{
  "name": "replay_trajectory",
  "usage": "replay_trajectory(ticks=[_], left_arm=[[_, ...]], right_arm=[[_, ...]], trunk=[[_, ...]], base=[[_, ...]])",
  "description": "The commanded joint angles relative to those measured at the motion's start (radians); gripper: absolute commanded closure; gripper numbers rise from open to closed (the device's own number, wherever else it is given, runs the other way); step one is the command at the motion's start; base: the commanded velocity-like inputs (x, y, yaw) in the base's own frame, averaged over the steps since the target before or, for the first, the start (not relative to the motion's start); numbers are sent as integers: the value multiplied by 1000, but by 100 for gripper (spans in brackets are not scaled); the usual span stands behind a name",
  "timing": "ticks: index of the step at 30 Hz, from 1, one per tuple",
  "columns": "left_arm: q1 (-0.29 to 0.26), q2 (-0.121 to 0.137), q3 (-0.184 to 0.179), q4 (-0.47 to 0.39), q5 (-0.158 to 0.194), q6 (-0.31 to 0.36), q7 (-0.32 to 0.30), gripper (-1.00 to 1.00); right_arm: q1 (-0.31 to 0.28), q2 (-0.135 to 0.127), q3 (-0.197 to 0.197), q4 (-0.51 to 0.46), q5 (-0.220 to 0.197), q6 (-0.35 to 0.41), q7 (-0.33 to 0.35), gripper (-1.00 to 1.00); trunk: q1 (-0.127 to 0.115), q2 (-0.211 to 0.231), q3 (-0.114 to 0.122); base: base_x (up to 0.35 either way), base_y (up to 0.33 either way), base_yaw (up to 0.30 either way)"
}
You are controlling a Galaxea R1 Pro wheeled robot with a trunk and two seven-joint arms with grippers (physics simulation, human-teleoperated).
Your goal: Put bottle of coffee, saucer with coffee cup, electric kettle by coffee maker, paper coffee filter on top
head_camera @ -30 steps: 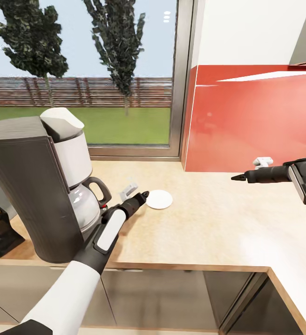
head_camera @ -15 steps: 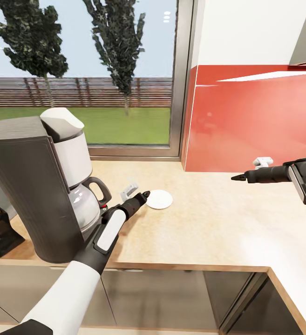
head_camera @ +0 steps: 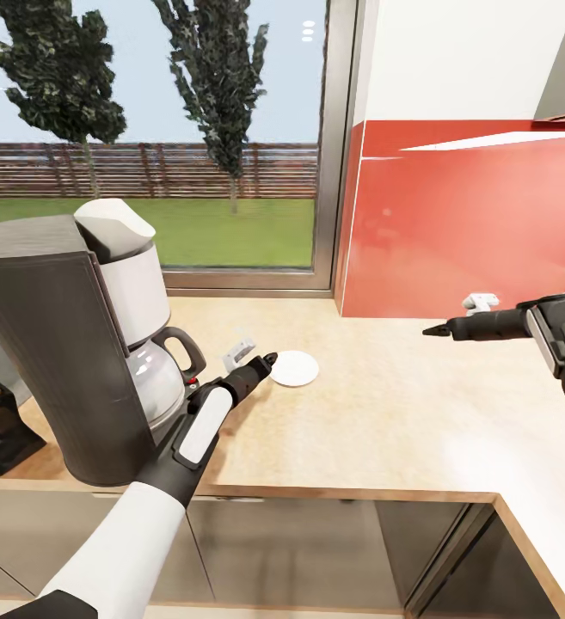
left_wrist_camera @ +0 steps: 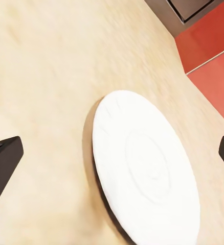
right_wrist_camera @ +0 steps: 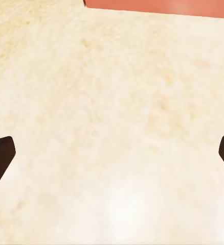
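Saucer (head_camera: pixel 294 368) lies flat on the countertop (head_camera: pixel 402 413) beside the coffee maker (head_camera: pixel 67 344) — my left gripper (head_camera: pixel 256 359) spread wide, empty, just short of it — right gripper (head_camera: pixel 458 318) likewise spread, parked clear.

Pretty bright, flat daylight look, seems to pour in from the window (head_camera: pixel 187 137). The red backsplash (head_camera: pixel 471 223) has a glossy pale streak. Soft shadow under the saucer (left_wrist_camera: pixel 142 168) up close. The counter (right_wrist_camera: pixel 112 102) looks washed out, slightly blurry.
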Motion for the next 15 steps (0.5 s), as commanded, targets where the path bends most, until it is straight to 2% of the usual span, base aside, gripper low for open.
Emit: replay_trajectory(ticks=[1, 3, 4, 5, 10, 12, 15], left_arm=[[0, 0, -1, -1, 19, 4, 11, -100], [0, 0, -1, -1, 19, 4, 11, -100], [0, 0, -1, -1, 19, 4, 11, -100], [0, 0, -1, -1, 19, 4, 11, -100], [0, 0, -1, -1, 19, 4, 11, -100], [0, 0, -1, -1, 19, 4, 9, -100], [0, 0, -1, -1, 19, 4, 9, -100]], right_arm=[[-1, 11, 1, 13, 10, 0, 8, -100], [-1, 32, 1, 21, 9, 0, 8, -100], [-1, 57, 0, 25, 9, -1, 7, -100], [-1, 72, 0, 27, 10, -1, 6, -100], [-1, 92, -1, 53, 5, -1, 5, -100], [-1, 102, -1, 92, -35, -16, 4, -100], [-1, 109, -1, 116, -59, -41, 3, -100]], trunk=[[0, -1, -1], [0, -1, -1], [0, -1, -1], [0, -1, -1], [0, -1, -1], [0, -1, -1], [0, -1, -1]], base=[[0, 0, 0], [0, 0, 0], [0, 0, 0], [0, 0, 0], [0, 0, 0], [0, 0, 0], [0, 0, 0]])
